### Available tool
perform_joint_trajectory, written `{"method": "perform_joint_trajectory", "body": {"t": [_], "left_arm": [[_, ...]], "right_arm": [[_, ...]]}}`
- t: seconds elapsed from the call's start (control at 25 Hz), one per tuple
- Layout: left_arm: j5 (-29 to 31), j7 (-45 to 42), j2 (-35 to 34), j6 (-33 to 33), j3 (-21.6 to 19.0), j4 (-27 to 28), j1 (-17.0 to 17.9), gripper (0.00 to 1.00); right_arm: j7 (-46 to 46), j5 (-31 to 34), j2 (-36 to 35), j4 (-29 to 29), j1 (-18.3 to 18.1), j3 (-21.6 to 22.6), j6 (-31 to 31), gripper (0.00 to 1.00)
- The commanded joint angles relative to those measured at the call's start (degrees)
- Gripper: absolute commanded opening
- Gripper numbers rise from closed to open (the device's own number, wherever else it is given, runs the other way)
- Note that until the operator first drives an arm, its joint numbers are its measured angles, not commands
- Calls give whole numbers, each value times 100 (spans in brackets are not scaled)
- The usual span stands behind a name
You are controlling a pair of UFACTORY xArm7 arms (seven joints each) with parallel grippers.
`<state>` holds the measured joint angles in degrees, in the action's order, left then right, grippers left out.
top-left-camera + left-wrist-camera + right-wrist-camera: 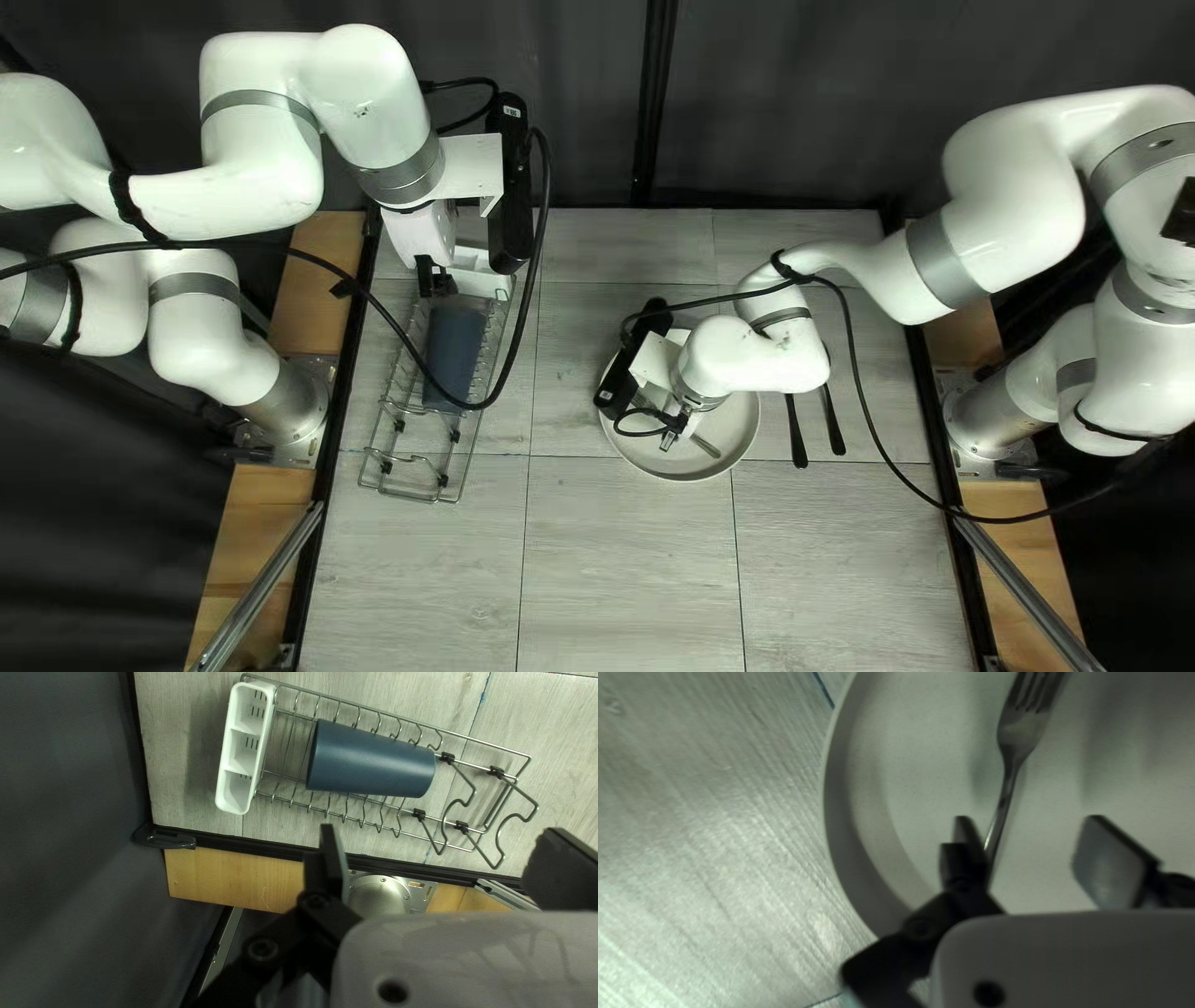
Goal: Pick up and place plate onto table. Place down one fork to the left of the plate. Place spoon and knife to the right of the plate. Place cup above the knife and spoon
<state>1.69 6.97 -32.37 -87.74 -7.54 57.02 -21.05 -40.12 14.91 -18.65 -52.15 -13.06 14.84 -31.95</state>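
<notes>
The right gripper (674, 433) stands open over the plate (660, 468), its fingers (1111, 862) well apart and holding nothing; the fork (1018, 737) lies on the plate, its handle running up to one finger and partly hidden by it, and whether the two touch I cannot tell. The left gripper (438, 278) is spread wide as well, with nothing in its grasp; the blue cup (374, 761) lies on its side in the wire dish rack (523, 755), ahead of that gripper and apart from it.

The left wrist view shows three compartments in the white cutlery holder (240, 748) at the rack's end, which the arm mostly covers in the top left view; the right wrist view gives the fork's tines; only the top left view has the two dark handles (797, 432) (833, 421) to the right of the plate, their upper ends hidden under the right arm, so I cannot tell knife from spoon.

The left arm arches high from its side, wrist above the holder end of the rack; the right arm reaches across the handles, its gripper pointing almost straight down at the plate.
</notes>
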Motion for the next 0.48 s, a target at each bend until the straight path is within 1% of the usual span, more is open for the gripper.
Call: {"method": "perform_joint_trajectory", "body": {"t": [0.04, 0.12, 0.2, 0.32, 0.36, 0.4, 0.44, 0.48], "left_arm": [[0, 0, 0, 0, 0, 0, 0, 100], [0, 0, 0, 0, 0, 0, 0, 100], [0, 0, 0, 0, 0, 0, 0, 100], [0, 0, 0, 0, 0, 0, 0, 100], [0, 0, 0, 0, 0, 0, 0, 100], [0, 0, 0, 0, 0, 0, 0, 100], [0, 0, 0, 0, 0, 0, 0, 100], [0, 0, 0, 0, 0, 0, 0, 100]], "right_arm": [[34, -39, -39, -3, -19, 20, 50, 90], [55, -57, -57, -35, -27, 29, 43, 89], [84, -82, -68, -59, -42, 40, 42, 85], [110, -111, -88, -89, -57, 52, 42, 74], [124, -122, -95, -92, -65, 57, 49, 74], [131, -130, -96, -87, -70, 60, 55, 76], [133, -135, -94, -82, -73, 62, 57, 82], [128, -139, -79, -74, -70, 65, 48, 98]]}}
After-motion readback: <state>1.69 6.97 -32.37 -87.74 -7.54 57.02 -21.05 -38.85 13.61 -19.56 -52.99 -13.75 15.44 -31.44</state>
